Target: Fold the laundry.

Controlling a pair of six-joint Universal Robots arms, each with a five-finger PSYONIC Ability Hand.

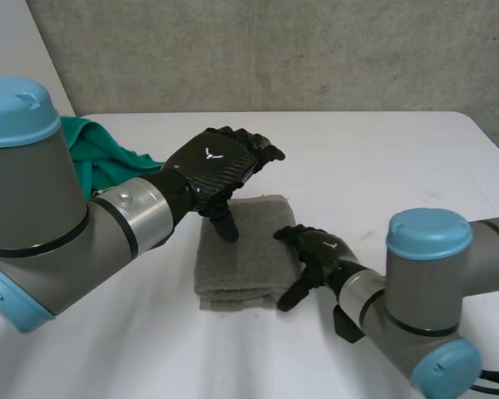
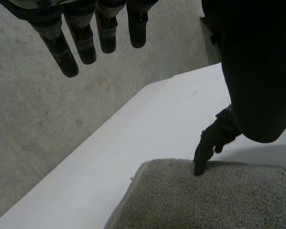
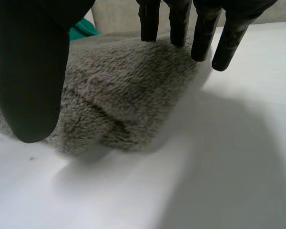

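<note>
**Folded towel between both hands, neither hand gripping**

The grey towel lay folded into a thick rectangle near the middle of the white bench. Its layered edges faced the robot, and it lay flat.

Left hand: it hovered above the far half of the towel, palm down. In the left wrist view its fingers were straight and slightly spread, reaching out over the bench beyond the towel's far edge and touching nothing. In the head view the thumb pointed down, its tip in the air above the towel, left of centre. The left wrist view showed a black fingertip of the right hand at the towel. Nothing was pinched.

Right hand: it sat at the towel's right edge, close to the near right corner. In the right wrist view its fingers were straight and held apart from the thumb. Two fingertips were at the towel's far side, and the other two were over bare bench just beside it. The thumb hung on the near side of the towel, so the corner lay under the palm between thumb and fingers. The hand was relaxed and not closed on the cloth.

A green cloth lay bunched at the far left of the bench, behind the left arm and well apart from the towel. It was also seen past the towel in the right wrist view.
</note>
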